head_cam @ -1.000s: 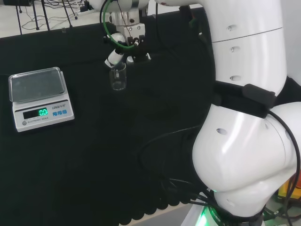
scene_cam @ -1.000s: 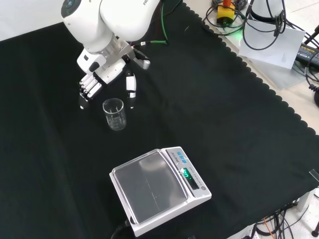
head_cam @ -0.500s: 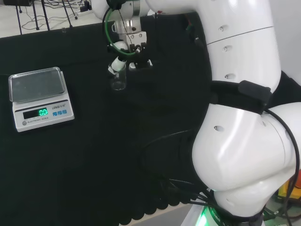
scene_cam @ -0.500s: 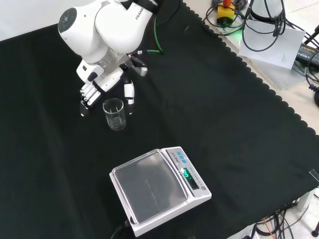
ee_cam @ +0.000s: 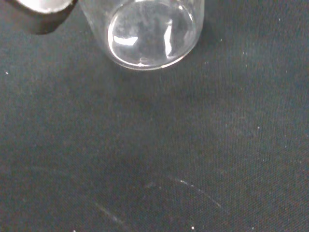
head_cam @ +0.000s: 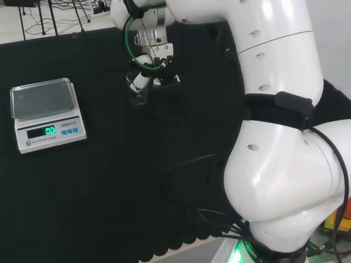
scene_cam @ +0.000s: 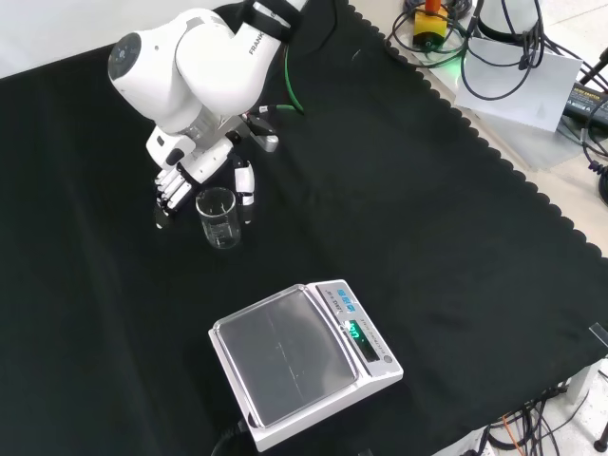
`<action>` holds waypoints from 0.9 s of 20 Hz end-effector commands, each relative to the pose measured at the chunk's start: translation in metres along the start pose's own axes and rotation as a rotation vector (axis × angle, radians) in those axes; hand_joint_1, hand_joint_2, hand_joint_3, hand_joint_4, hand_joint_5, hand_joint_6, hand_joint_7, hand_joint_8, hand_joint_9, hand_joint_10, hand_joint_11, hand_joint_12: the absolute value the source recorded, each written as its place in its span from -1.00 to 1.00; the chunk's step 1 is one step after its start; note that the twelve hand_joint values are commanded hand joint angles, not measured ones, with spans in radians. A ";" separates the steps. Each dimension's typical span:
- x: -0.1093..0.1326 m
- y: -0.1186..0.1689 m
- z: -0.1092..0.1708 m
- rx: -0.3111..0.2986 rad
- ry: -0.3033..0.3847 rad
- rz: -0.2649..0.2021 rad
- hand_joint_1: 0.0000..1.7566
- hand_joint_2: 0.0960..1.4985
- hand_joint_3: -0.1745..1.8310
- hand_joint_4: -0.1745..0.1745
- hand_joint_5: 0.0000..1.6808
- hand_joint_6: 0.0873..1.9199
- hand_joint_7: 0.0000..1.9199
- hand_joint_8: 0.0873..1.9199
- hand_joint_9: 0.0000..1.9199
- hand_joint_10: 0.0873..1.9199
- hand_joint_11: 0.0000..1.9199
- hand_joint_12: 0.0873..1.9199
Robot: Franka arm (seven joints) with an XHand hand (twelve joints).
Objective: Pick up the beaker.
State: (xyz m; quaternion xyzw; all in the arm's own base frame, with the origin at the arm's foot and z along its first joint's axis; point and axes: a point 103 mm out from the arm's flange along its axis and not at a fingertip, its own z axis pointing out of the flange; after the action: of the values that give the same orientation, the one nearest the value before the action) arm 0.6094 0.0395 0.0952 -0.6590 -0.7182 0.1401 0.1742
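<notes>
The beaker stands upright on the black cloth, clear glass with nothing in it that I can see. In the front view it sits just below my hand, in the gap between my fingers on its left and my thumb on its right. Both reach down past its rim, close beside the glass, but I cannot tell whether either one touches it. My fingers hang nearly straight, so my hand is spread and grips nothing. In the head view my hand hangs over the beaker from behind. From my wrist I look down at the beaker standing on the cloth, with one dark fingertip just beside it. The scale rests well apart, nearer the front edge in the front view, its pan bare and its display lit green.
</notes>
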 end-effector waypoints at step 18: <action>0.002 0.012 0.011 -0.152 0.146 -0.036 0.21 -0.03 -0.11 -0.44 -0.46 0.42 -0.16 0.30 0.03 0.09 -0.01 0.18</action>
State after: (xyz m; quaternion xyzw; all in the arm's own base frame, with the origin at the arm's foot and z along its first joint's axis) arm 0.6111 0.0426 0.0780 -0.6620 -0.7238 0.0695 0.1819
